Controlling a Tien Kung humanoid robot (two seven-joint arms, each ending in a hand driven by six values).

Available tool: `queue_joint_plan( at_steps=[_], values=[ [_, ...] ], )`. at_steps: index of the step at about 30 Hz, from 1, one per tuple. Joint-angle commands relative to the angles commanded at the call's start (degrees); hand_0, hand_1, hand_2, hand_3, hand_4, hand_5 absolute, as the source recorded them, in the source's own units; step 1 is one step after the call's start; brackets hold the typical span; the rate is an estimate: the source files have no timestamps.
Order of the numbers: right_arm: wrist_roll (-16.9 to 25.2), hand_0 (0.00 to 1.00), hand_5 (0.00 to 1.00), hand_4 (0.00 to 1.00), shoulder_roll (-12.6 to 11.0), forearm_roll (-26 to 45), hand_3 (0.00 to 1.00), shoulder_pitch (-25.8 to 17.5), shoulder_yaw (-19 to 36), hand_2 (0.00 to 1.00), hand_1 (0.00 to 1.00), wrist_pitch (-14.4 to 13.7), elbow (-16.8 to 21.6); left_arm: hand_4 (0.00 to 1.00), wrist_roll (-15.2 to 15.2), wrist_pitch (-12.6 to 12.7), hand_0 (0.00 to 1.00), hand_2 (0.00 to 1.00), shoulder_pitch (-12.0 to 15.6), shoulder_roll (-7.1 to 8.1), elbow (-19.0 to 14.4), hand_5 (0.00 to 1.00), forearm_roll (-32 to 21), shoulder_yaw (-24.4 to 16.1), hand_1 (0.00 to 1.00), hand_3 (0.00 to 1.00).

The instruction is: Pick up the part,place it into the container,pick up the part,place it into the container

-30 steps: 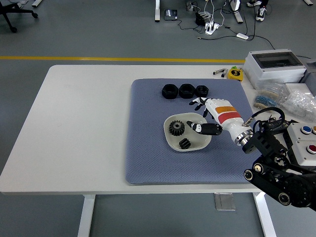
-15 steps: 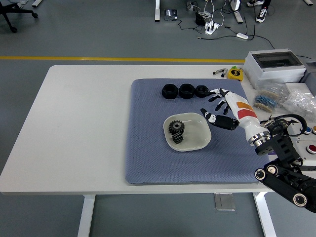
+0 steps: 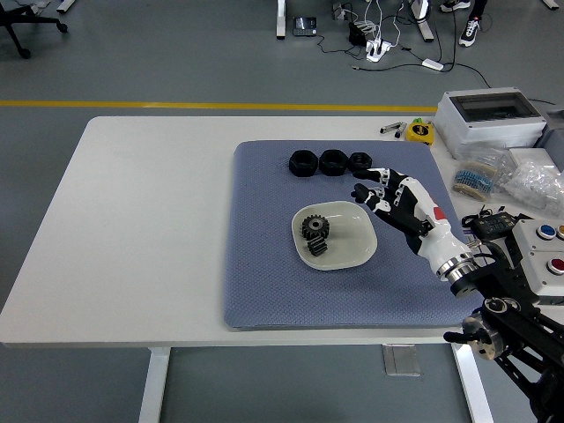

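Right hand (image 3: 381, 189) now off bowl (image 3: 359, 248)

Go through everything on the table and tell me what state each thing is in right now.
right hand: open, empty, above the mat
dish: upright, holds two parts
gear: in the dish
small part: in the dish
three black parts: in a row on the mat
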Motion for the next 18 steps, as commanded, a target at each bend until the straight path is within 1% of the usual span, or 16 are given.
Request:
queue_joint_plan(
  at_steps=[1, 5, 6, 7, 8, 10, 12, 13, 14, 18],
  values=[
    [-0.16, 0.965, 0.879, 0.998, 0.47, 2.61, 0.961, -0.9, 0.76, 0.929, 0.915, 1.54, 0.33, 0.663, 0.02, -0.05, 0.689, 0.737, -0.03, 0.0, -0.01, 0.658, 0.23, -0.01, 0.698, 0.642],
    [0.91, 0.965, 0.879, 0.998, 2.29, 11.22, 0.961, -4.38, 4.01, 0.929, 0.915, 4.18, 1.03, 0.663, 0.12, -0.14, 0.689, 0.737, -0.02, -0.02, 0.0, 0.658, 1.01, -0.27, 0.698, 0.642],
    [1.4, 0.965, 0.879, 0.998, 2.75, 11.57, 0.961, -5.15, 4.82, 0.929, 0.915, 4.68, 1.02, 0.663, 0.12, -0.15, 0.689, 0.737, -0.01, -0.01, -0.01, 0.658, 1.07, -0.28, 0.698, 0.642],
    [1.91, 0.998, 0.921, 0.998, 3.24, 11.65, 0.95, -5.95, 5.75, 0.911, 0.945, 5.15, 1.03, 0.661, 0.1, -0.15, 0.689, 0.735, -0.01, 0.0, -0.01, 0.657, 1.06, -0.24, 0.698, 0.641],
    [2.56, 0.998, 0.921, 0.998, 3.85, 11.21, 0.95, -7.08, 7.17, 0.911, 0.945, 5.7, 1.16, 0.661, 0.07, -0.14, 0.689, 0.735, -0.02, -0.01, -0.02, 0.657, 0.97, -0.14, 0.698, 0.641],
    [3.27, 0.998, 0.921, 0.998, 4.26, 10.09, 0.95, -8.6, 9.17, 0.911, 0.945, 6.0, 1.79, 0.661, 0.04, -0.15, 0.689, 0.735, -0.05, -0.02, -0.02, 0.657, 1.03, -0.12, 0.698, 0.641],
    [3.38, 0.998, 0.921, 0.998, 4.13, 8.34, 0.95, -9.77, 10.76, 0.911, 0.945, 5.59, 2.78, 0.661, -0.06, -0.14, 0.689, 0.735, -0.1, 0.0, -0.02, 0.657, 0.91, 0.05, 0.698, 0.641],
    [3.38, 0.998, 0.936, 0.998, 3.96, 7.67, 0.921, -10.2, 11.35, 0.897, 0.932, 5.11, 3.27, 0.661, -0.11, -0.12, 0.688, 0.735, -0.14, -0.01, -0.01, 0.657, 0.79, 0.13, 0.697, 0.641],
    [3.38, 0.998, 0.936, 0.998, 3.84, 7.39, 0.921, -10.42, 11.65, 0.897, 0.932, 4.67, 3.57, 0.661, -0.14, -0.08, 0.688, 0.735, -0.17, -0.02, -0.01, 0.657, 0.67, 0.19, 0.697, 0.641],
    [4.15, 0.998, 0.936, 0.998, 3.0, 8.6, 0.921, -10.64, 12.07, 0.897, 0.932, 1.11, 3.96, 0.661, -0.28, 0.03, 0.688, 0.735, -0.4, -0.07, 0.07, 0.657, -0.13, 0.7, 0.697, 0.641]
  ],
)
